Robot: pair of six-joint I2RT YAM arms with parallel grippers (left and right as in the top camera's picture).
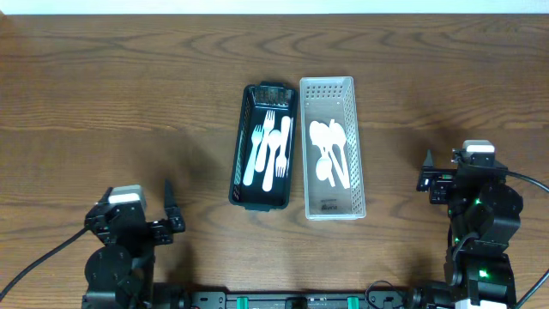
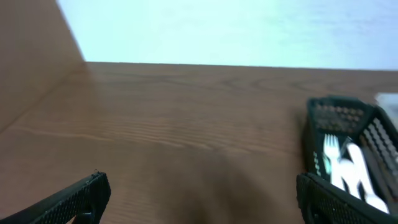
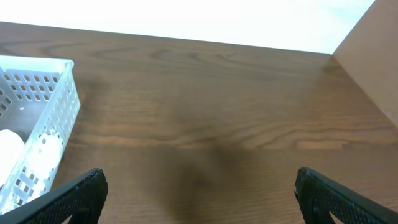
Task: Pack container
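Observation:
A black mesh basket (image 1: 243,142) holds several white plastic forks (image 1: 271,146) at the table's middle. Touching its right side stands a white perforated basket (image 1: 352,142) with several white plastic spoons (image 1: 330,150). My left gripper (image 1: 168,206) is open and empty near the front left, well apart from the baskets. My right gripper (image 1: 426,172) is open and empty at the front right. The left wrist view shows the black basket (image 2: 336,115) with forks (image 2: 348,165) at its right edge. The right wrist view shows the white basket (image 3: 43,99) at its left edge.
The wooden table (image 1: 111,103) carries only the two baskets. A pale wall runs along the table's far edge (image 2: 217,62).

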